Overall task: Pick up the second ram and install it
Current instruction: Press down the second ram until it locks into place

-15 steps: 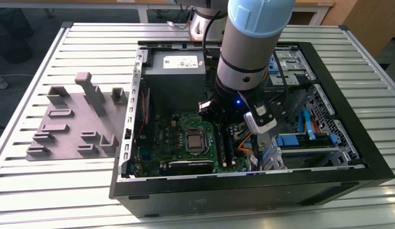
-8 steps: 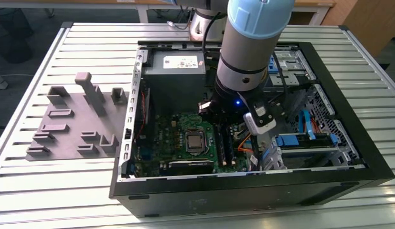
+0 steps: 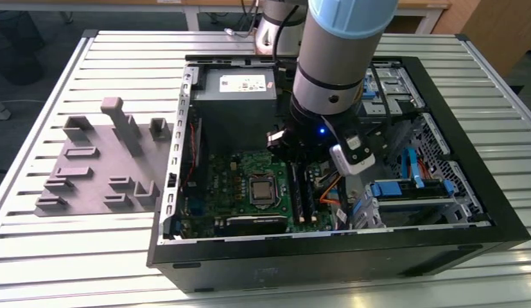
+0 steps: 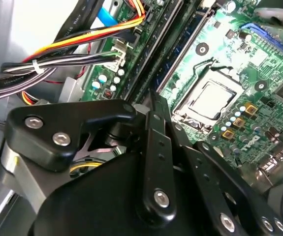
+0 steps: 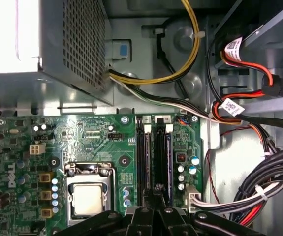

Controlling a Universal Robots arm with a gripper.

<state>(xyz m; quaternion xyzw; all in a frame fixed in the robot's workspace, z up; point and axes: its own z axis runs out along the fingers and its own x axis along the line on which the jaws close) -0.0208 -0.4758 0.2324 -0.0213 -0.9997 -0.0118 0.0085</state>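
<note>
Second ram (image 5: 163, 157) sits upright in a mobo (image 5: 82, 132) slot, next to another long dark slot; jaws look drawn together right over its near end. CPU socket (image 5: 88, 196) on one side, cable bundle (image 5: 259, 191) crowding the other, PSU (image 5: 67, 44) beyond the slot ends. Case walls (image 3: 334, 253) box it in w/ open top; grey fixture (image 3: 94, 160) on desk (image 3: 77, 256) outside, well apart.

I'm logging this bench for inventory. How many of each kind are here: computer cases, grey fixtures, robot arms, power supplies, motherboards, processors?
Computer case: 1
Grey fixture: 1
Robot arm: 1
Power supply: 1
Motherboard: 1
Processor: 1
Total: 6
</note>
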